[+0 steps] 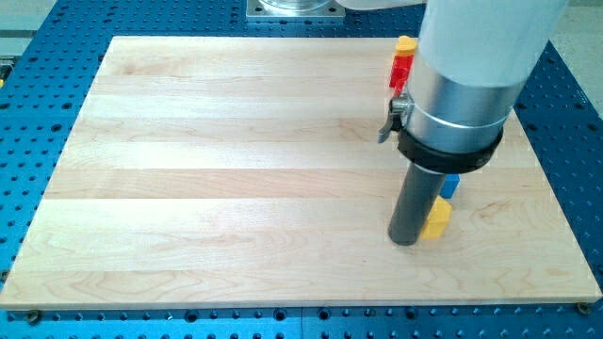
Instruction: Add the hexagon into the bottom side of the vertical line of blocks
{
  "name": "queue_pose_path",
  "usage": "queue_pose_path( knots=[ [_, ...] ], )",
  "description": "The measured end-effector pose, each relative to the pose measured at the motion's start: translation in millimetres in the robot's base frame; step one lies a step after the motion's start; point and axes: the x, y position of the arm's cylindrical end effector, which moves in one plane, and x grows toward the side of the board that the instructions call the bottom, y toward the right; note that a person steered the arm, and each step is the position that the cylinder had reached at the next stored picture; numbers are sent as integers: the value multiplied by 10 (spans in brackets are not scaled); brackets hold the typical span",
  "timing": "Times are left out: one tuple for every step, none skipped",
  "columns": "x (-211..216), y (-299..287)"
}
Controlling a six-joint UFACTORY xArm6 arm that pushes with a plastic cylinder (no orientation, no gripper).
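Note:
My tip (406,241) rests on the board at the view's lower right. A yellow block (437,217), likely the hexagon, touches the tip's right side. A blue block (451,185) sits just above the yellow one, mostly hidden behind the rod. At the view's top right a small yellow block (406,43) sits above a red block (401,70); they form the upper part of a vertical line. The arm's body hides whatever lies between the red block and the blue block.
The wooden board (236,169) lies on a blue perforated table (575,141). The arm's wide white and grey body (466,75) covers the board's upper right. A metal base (294,8) shows at the view's top.

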Motion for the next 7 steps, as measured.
queue_pose_path(
  knots=[
    [-165, 33],
    [-33, 43],
    [194, 166],
    [128, 484],
    [84, 698],
    [73, 760],
    [194, 564]
  ],
)
